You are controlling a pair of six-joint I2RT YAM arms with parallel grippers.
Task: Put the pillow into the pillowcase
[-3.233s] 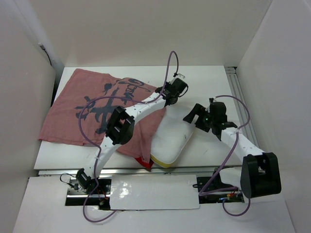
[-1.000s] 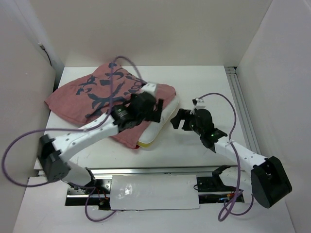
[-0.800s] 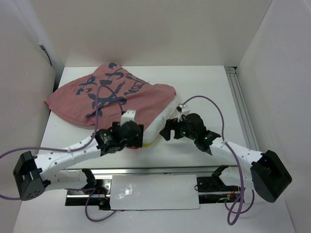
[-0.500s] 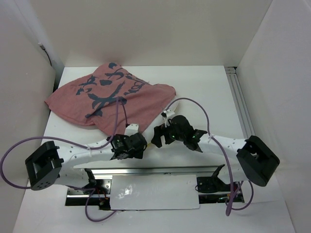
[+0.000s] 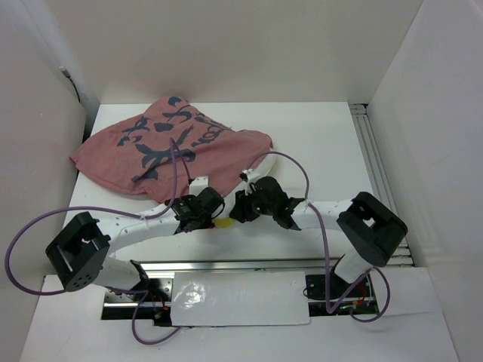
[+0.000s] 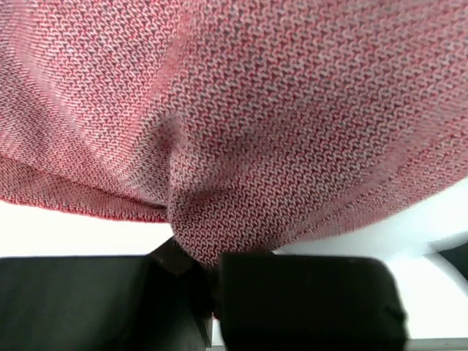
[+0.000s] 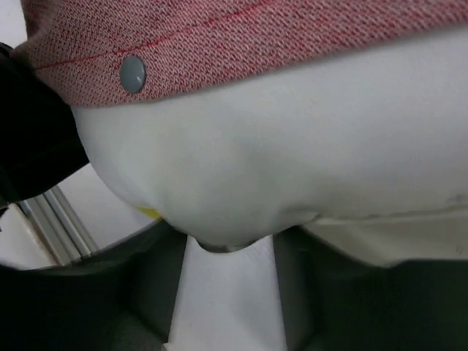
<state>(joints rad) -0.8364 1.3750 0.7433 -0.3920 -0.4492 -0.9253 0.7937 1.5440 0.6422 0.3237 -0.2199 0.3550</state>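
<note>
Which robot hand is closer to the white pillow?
Right. The right gripper has a bulging corner of the pillow between its fingers; the left gripper pinches the pillowcase beside it.

We see the pillow (image 7: 278, 161) bulging below the pillowcase (image 7: 292, 36) hem and its grey snap (image 7: 132, 74), just above our parted jaws.

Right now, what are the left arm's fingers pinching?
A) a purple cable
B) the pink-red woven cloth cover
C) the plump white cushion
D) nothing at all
B: in the left wrist view the left fingers are shut tight on a fold of the pink-red woven cloth cover, which bunches up right where they meet.
</note>
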